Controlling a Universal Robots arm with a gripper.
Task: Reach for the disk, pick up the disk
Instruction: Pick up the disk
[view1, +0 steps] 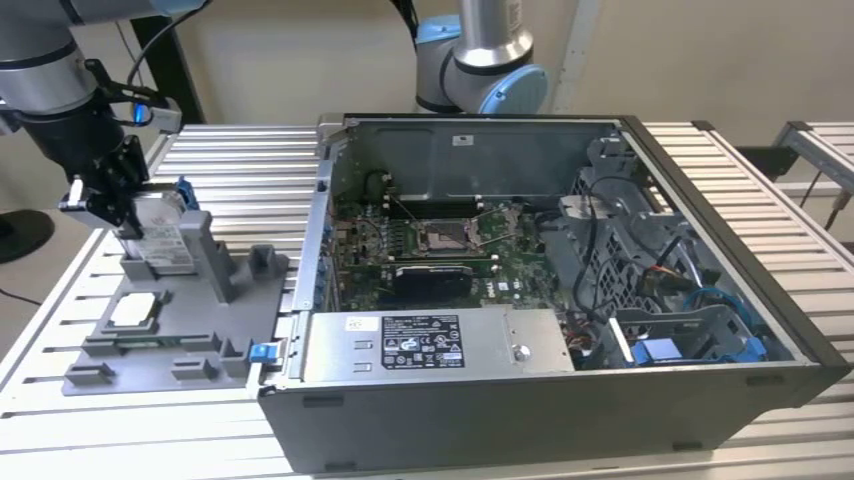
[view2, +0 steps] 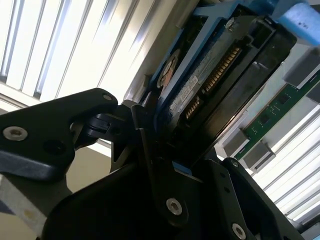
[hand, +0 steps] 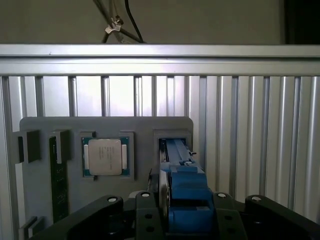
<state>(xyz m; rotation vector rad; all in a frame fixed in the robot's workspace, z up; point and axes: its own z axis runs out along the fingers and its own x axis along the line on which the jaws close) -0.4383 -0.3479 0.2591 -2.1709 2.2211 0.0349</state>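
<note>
The disk (view1: 163, 235), silver-grey with a white label and a blue frame, stands on edge in a slot of the grey fixture (view1: 174, 345) at the exterior view's left. My gripper (view1: 130, 220) comes down on it from above, and its black fingers clamp the disk's top edge. In the second wrist view the disk (view2: 225, 65) shows its connector edge and blue frame, pinched in my gripper (view2: 185, 160). In the first wrist view the blue frame (hand: 185, 185) sits tight inside my gripper (hand: 185, 215).
On the fixture lie a small square chip (view1: 134, 310) (hand: 108, 156) and a green memory stick (hand: 59, 185). An open computer case (view1: 561, 410) stands at the exterior view's right, with a grey metal box (view1: 427, 345) inside. Another arm (view1: 481, 60) stands behind it.
</note>
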